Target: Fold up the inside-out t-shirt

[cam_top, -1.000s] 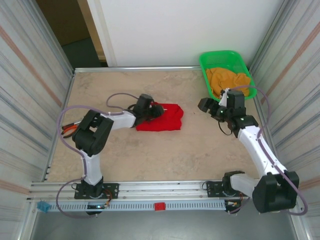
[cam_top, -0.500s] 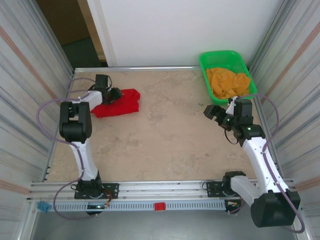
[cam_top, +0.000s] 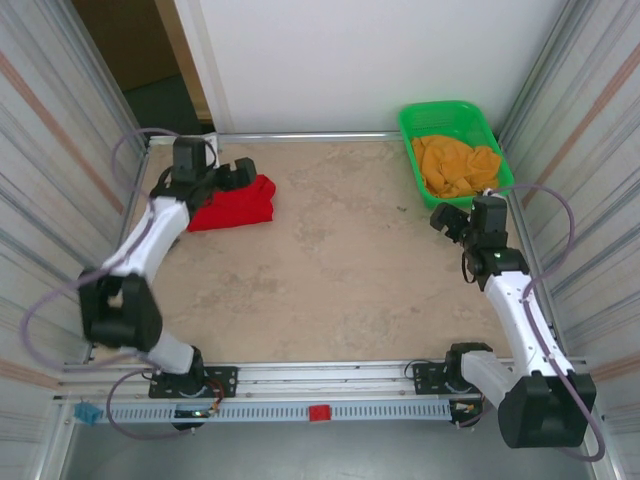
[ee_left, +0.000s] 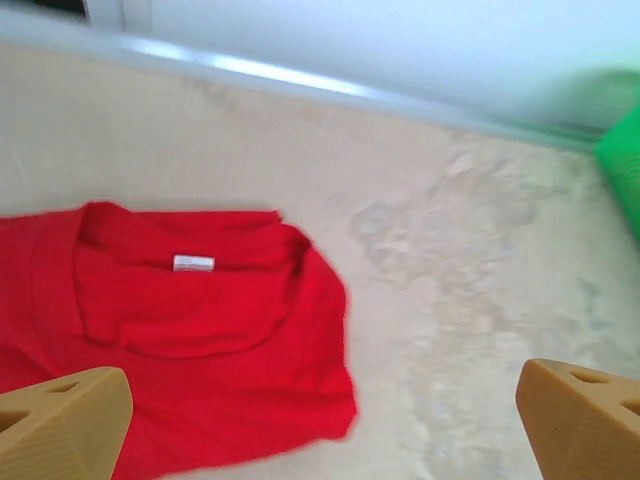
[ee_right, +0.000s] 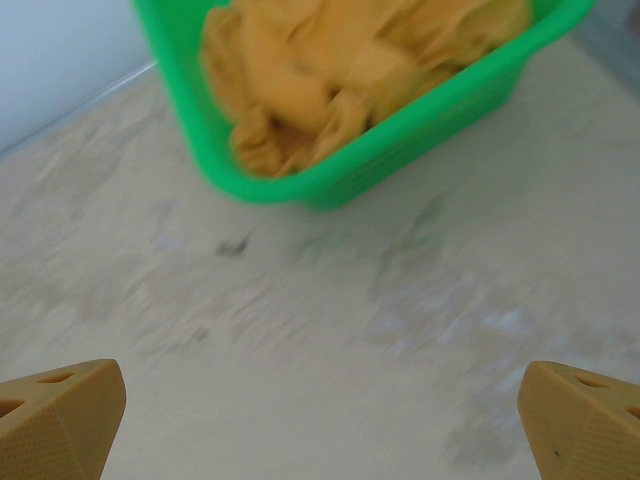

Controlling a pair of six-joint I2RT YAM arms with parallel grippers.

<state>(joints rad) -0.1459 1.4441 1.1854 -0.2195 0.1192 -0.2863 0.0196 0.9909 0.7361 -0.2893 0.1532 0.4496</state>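
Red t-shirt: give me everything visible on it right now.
The red t-shirt is plain, soft-looking fabric, folded into a compact, roughly rectangular bundle lying flat on the table near its far left corner. The neck opening faces up, with a small white label exposed inside the collar; the edges are slightly rumpled. The left gripper stands open over its far edge, not gripping it.

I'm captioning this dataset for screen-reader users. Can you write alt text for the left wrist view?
A red t-shirt lies folded on a beige table, neckline and white label facing up. The open left gripper hovers above, its tan fingertips in the bottom corners, holding nothing; a green basket edges in at right.
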